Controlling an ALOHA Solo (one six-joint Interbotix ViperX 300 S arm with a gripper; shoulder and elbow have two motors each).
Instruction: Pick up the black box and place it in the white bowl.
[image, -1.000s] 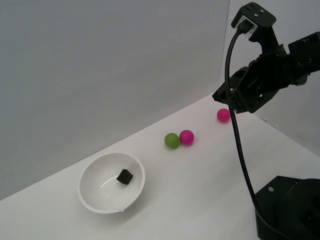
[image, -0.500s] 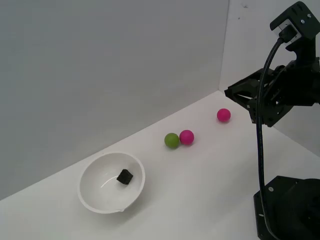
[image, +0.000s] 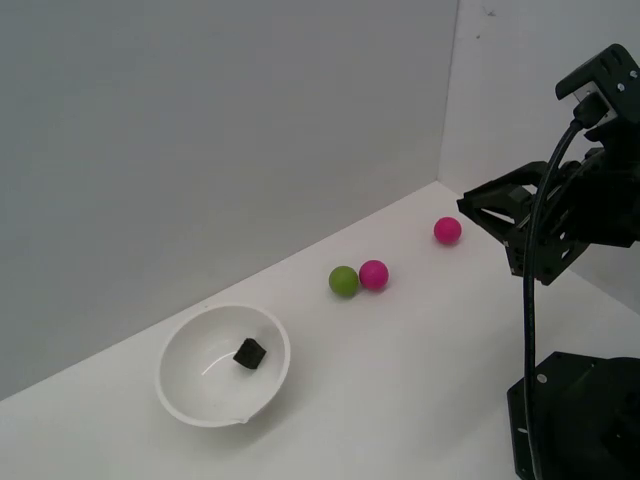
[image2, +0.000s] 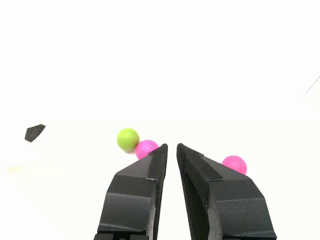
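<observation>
The tiny matte black cube (image: 250, 352) sat inside the big shiny white round bowl (image: 187, 398), down near the bottom. The bowl stood on the white table (image: 400, 380) at the exterior view's left. The black robot claw (image: 476, 204) hung up in the air at the exterior view's right, well apart from the bowl & the cube. Nothing was in the claw.

In the wrist view the claw (image2: 171, 146) had its two black fingers (image2: 145, 175) almost together, w/ just a thin gap at the tips & nothing between them. The cube (image2: 34, 132) showed as a small dark bit far off to one side.

Btw the bowl & the claw lay a green ball (image: 343, 281) touching a pink ball (image: 373, 274). A 2nd pink ball (image: 447, 231) lay nearer the claw, apart from those two.
</observation>
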